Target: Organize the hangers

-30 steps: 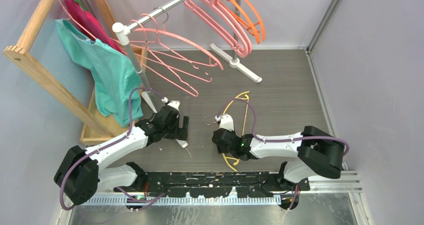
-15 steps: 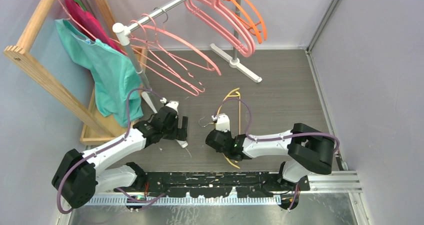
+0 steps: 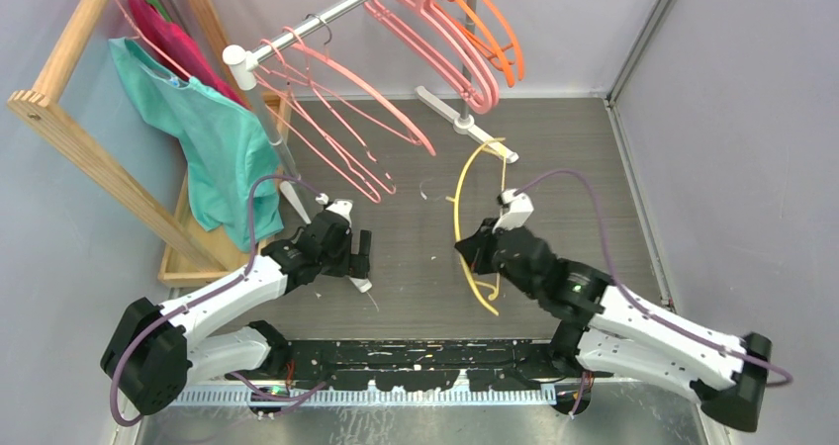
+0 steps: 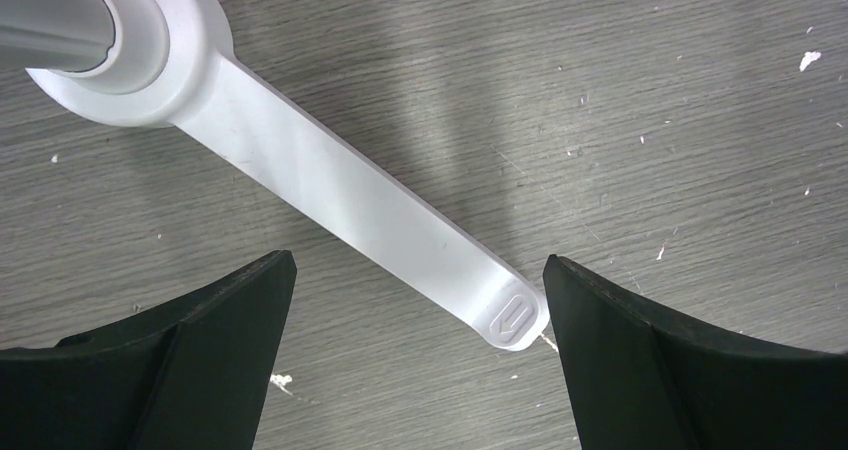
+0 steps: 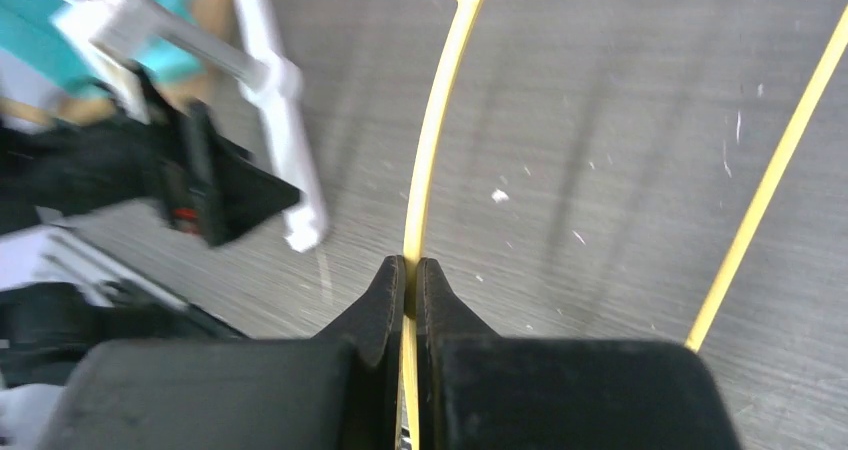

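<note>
Running pinched between right gripper (image 5: pixel 411 265) tips: yellow hanger (image 5: pixel 436 120).

The thin hanger (image 5: pixel 440 120) clamped in the black right end effector (image 5: pixel 411 266) is yellow. Beyond it hang pink hangers (image 3: pixel 465 64) and orange hangers (image 3: pixel 498 32). The surface (image 3: pixel 574 168) beneath is grey wood-grain, flecked white.

Two white-and-black arms, each trailing a purple cable.
The left arm (image 3: pixel 226 292) and right arm (image 3: pixel 653 338) have white link shells between bulky black joint housings, with a thin purple cable (image 3: pixel 280 176) looping along each. A small green light (image 3: pixel 572 289) glows on the right arm. The left hand (image 3: pixel 361 257) and right hand (image 3: pixel 465 251) are black, and their smooth matte fingers (image 5: pixel 385 300) taper to narrow tips.
</note>
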`<state>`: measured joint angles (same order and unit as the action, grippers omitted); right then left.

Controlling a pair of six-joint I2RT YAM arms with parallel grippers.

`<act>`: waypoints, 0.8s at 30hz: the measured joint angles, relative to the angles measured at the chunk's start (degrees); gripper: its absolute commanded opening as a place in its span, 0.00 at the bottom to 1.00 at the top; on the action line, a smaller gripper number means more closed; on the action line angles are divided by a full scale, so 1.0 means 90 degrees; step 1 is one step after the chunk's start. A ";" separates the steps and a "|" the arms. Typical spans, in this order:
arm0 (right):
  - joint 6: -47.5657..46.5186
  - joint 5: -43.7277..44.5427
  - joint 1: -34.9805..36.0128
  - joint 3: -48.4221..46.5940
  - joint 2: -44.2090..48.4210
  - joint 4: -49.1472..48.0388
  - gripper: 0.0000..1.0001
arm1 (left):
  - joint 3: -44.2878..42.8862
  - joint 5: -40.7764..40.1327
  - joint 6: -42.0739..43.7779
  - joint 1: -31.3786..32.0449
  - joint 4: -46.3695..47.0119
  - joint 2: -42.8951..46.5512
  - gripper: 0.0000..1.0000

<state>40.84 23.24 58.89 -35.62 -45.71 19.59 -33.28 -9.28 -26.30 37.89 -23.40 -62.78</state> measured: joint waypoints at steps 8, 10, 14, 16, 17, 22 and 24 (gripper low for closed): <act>-0.0321 -0.1030 -0.0576 -0.1406 0.0763 0.0741 0.01 | 0.0000 0.0000 0.0002 0.0000 -0.0002 -0.0022 0.98; -0.0333 -0.1253 -0.0576 -0.1540 0.0763 0.0862 0.01 | -0.0002 0.0000 0.0010 0.0000 -0.0002 -0.0022 0.98; -0.0294 -0.1632 -0.0576 -0.1651 0.0760 0.1178 0.01 | -0.0010 0.0000 0.0022 0.0000 -0.0007 -0.0022 0.98; -0.0248 -0.1722 -0.0576 -0.1698 0.0770 0.1379 0.01 | -0.0017 0.0000 0.0022 0.0000 -0.0005 -0.0019 0.98; -0.0214 -0.1753 -0.0576 -0.1724 0.0799 0.1462 0.01 | -0.0019 0.0000 0.0022 0.0000 -0.0007 -0.0019 0.98; -0.0097 -0.1766 -0.0576 -0.1807 0.1129 0.1744 0.01 | -0.0019 0.0002 0.0022 0.0000 -0.0005 -0.0019 0.98; -0.0012 -0.1770 -0.0576 -0.1817 0.1275 0.1778 0.01 | -0.0019 0.0002 0.0024 0.0000 -0.0005 -0.0019 0.98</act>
<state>40.73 7.31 53.71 -51.96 -34.24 35.59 -33.45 -9.26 -26.09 37.89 -23.44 -62.96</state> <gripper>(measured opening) 0.061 0.980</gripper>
